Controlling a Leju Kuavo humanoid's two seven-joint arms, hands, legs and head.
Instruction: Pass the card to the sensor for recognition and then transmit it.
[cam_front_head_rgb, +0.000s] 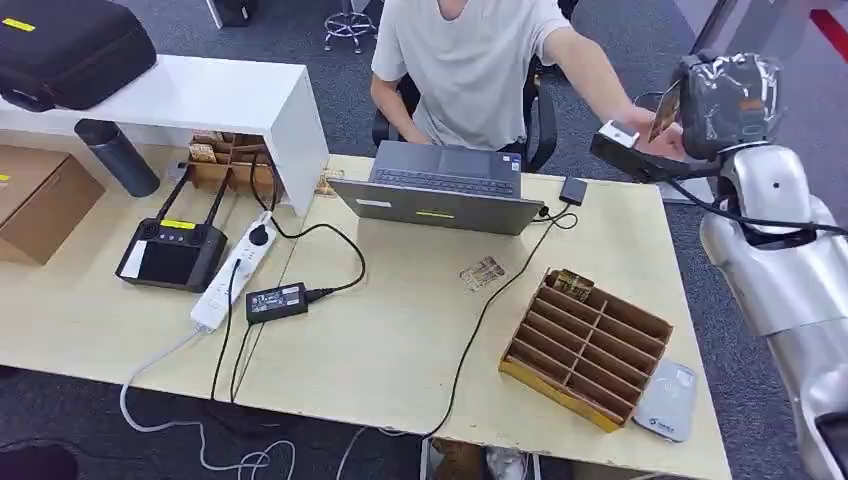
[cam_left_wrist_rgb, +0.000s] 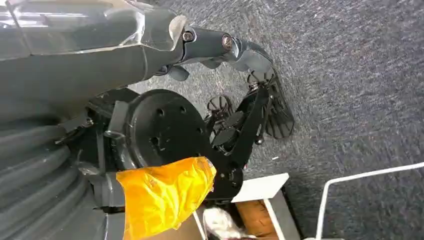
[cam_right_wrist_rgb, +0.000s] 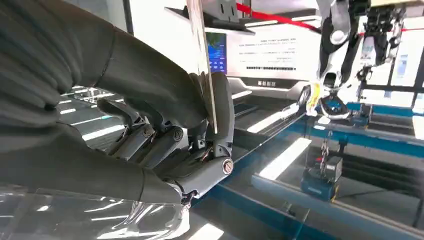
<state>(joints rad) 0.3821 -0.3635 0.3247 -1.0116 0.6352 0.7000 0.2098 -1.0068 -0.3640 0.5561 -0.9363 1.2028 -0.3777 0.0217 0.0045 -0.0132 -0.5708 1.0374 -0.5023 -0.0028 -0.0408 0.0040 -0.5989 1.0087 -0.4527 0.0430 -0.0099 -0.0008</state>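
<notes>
— Holding the card (cam_right_wrist_rgb: 204, 65) upright, pinched between thumb and fingers (cam_right_wrist_rgb: 165, 145) of the right hand (cam_front_head_rgb: 722, 100), raised high off the far right corner of the surface (cam_front_head_rgb: 400, 340), just beside the person's hand (cam_front_head_rgb: 655, 140).
— And the sensor?
— Not the small dark device with the pale top (cam_front_head_rgb: 622, 145) hanging there under the person's hand; that is the right wrist camera. Hard to say where the sensor is.
— Doing the step well, then?
— Judging by this: keeping the pinch firm, turning the card's flat face toward the sensor, pausing for the read, releasing only once the person's fingers are gripping.
— Left hand?
— Hanging over the carpet (cam_left_wrist_rgb: 350, 75), fingers (cam_left_wrist_rgb: 240, 47) curled in, holding nothing.
— Counting things?
— One laptop (cam_front_head_rgb: 440, 185), two divided wooden trays, the right one with a card in a far slot, one loose card (cam_front_head_rgb: 482, 273) lying between that one and the laptop, one power strip (cam_front_head_rgb: 232, 272), one adapter (cam_front_head_rgb: 275, 301).
</notes>
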